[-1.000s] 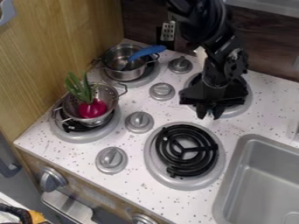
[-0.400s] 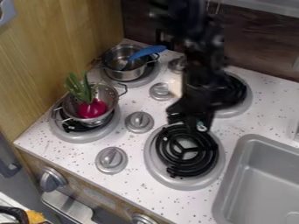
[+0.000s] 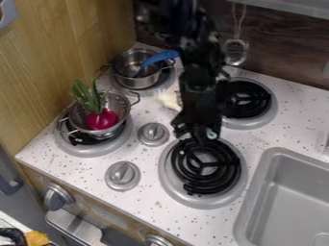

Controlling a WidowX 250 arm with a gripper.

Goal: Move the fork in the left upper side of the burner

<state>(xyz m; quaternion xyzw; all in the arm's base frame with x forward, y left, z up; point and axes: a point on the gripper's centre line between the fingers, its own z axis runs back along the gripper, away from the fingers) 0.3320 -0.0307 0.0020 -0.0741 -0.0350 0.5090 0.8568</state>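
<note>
My black gripper [image 3: 197, 137] hangs pointing down over the upper left edge of the front right burner [image 3: 237, 168], overlapping part of its black coil. Just left of the wrist, a small pale thing [image 3: 168, 99] sticks out over the counter; I cannot tell whether it is the fork or a part of the arm. Behind and to the right of the gripper lies the back right burner [image 3: 247, 98], its left part hidden by the arm.
On the back left burner stands a metal pot [image 3: 136, 80] with a blue-handled utensil [image 3: 160, 57]. A colander [image 3: 118, 103] holding a red vegetable [image 3: 101, 119] is on the front left burner. Knobs [image 3: 153, 134] rise between the burners; a grey sink [image 3: 289, 192] lies at right.
The gripper has moved from the back right burner toward the left and forward, to the front right burner. The pale thing has shifted left and forward along with the arm.
</note>
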